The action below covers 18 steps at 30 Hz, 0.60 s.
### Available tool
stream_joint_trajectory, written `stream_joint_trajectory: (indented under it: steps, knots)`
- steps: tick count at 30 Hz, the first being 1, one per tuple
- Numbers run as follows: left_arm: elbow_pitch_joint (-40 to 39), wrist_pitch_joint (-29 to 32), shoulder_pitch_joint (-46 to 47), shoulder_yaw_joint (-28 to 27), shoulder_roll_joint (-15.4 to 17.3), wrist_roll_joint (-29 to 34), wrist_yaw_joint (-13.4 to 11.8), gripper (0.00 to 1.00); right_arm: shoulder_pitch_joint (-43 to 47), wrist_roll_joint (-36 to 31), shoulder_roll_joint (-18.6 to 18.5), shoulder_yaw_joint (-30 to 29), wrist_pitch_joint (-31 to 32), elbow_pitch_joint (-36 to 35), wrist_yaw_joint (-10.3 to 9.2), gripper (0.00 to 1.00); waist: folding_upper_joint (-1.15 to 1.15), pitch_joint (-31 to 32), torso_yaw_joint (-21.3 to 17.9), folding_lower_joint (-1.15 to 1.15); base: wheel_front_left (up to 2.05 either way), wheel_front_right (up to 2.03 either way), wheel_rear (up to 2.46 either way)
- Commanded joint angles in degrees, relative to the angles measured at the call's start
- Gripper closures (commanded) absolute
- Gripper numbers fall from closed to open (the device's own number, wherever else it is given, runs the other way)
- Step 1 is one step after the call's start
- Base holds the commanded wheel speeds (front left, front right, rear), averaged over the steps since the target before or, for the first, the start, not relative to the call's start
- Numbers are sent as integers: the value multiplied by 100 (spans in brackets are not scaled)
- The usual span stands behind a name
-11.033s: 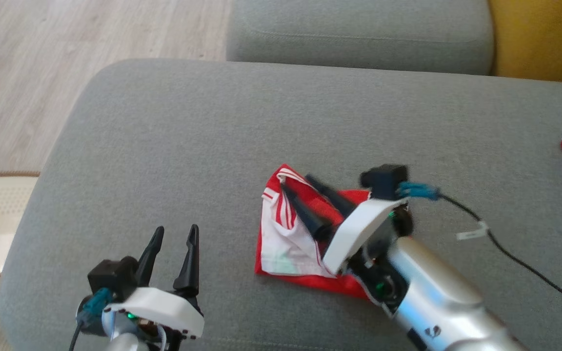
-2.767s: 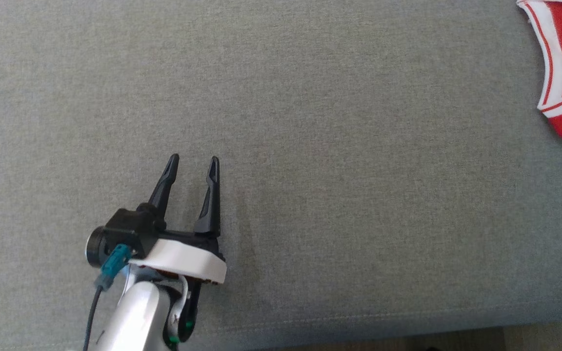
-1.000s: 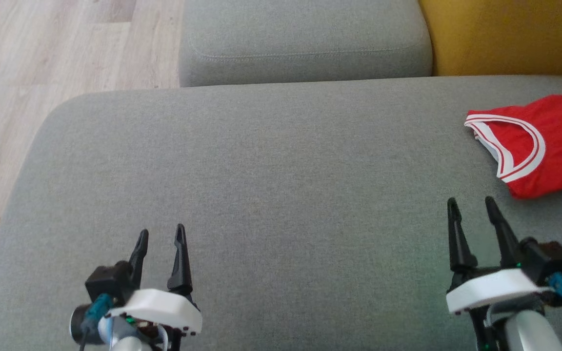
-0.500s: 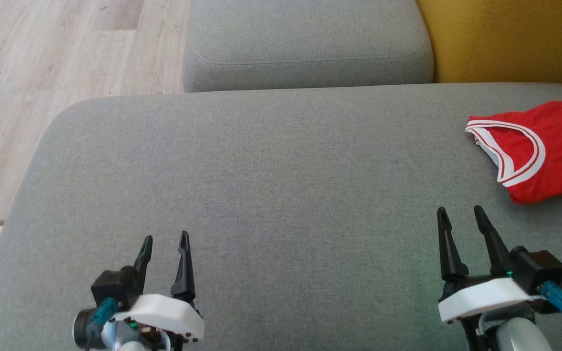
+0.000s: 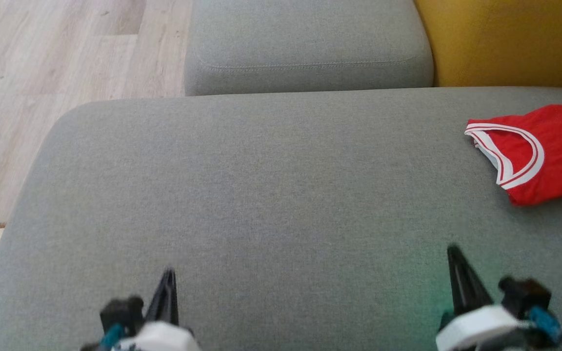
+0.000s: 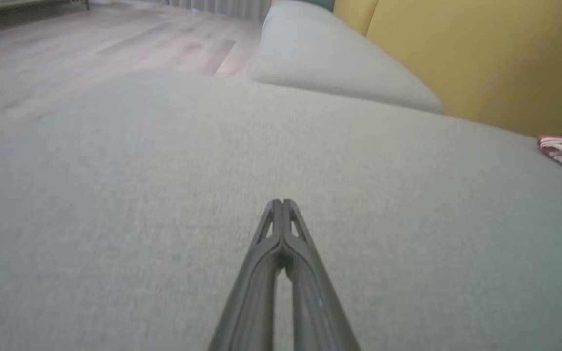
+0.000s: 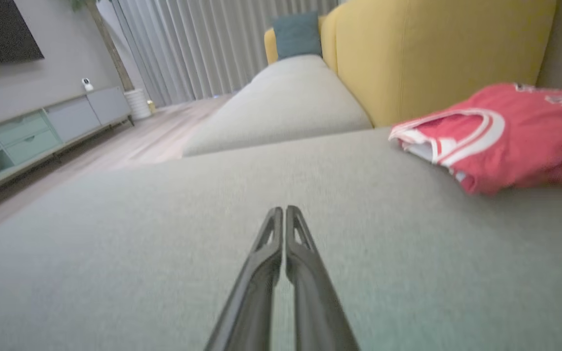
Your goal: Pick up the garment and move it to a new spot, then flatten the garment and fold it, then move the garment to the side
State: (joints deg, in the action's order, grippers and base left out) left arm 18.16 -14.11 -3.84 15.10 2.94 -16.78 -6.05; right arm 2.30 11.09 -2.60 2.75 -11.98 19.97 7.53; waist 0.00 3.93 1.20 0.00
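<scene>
Your red-and-white sleeveless jersey garment (image 5: 549,163) lies folded at the right side of the grey fabric sofa cushion (image 5: 261,195), well apart from the left gripper (image 6: 281,201) and right gripper (image 7: 284,208), both with fingers closed on nothing. The set-aside step looks finished, and no further move seems needed.

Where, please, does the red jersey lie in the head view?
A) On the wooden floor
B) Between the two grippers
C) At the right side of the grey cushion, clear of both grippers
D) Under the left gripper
C: the red jersey lies at the right side of the grey cushion, well apart from the shut left gripper and the shut right gripper.
</scene>
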Motion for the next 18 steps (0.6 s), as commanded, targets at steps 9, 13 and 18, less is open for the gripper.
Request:
stream_joint_trajectory:
  steps: [9, 13, 18]
  knots:
    - [-85, 127, 107, -132, 22, -593, 98, 100, -99, 609, -3, -73, 139, -93, 0, 100, 0, -31, -9, 0, 0, 0, 0]
    - [-90, 184, 140, -189, 31, -845, 143, 100, -124, 869, -4, -102, 198, -111, 0, 100, 0, -44, -13, 0, 0, 0, 0]
    - [-98, 255, 181, -261, 41, -1158, 198, 100, -156, 1193, -5, -139, 272, -133, -1, 100, 0, -60, -18, 0, 0, 0, 0]
